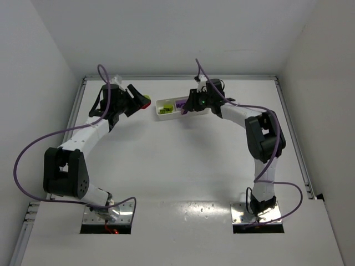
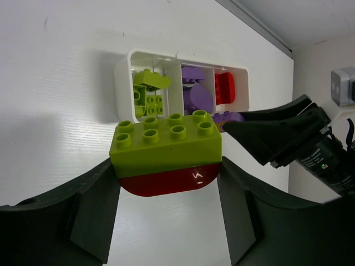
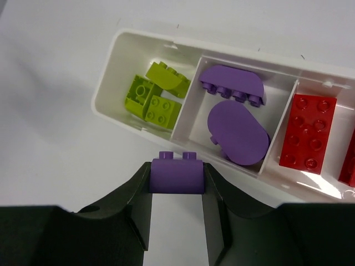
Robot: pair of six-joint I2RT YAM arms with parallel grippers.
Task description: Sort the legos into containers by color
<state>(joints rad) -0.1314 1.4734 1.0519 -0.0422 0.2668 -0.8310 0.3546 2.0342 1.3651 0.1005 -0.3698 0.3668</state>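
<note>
Our left gripper clamps a lime brick stacked on a red piece, centre frame; our right gripper pinches a purple brick just below the tray crossing the upper frame.

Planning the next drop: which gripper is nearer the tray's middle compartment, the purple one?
Right. The right gripper, holding a purple brick, is at the middle compartment's rim; the left gripper, holding a lime-and-red stack, is off the tray's green end.
</note>
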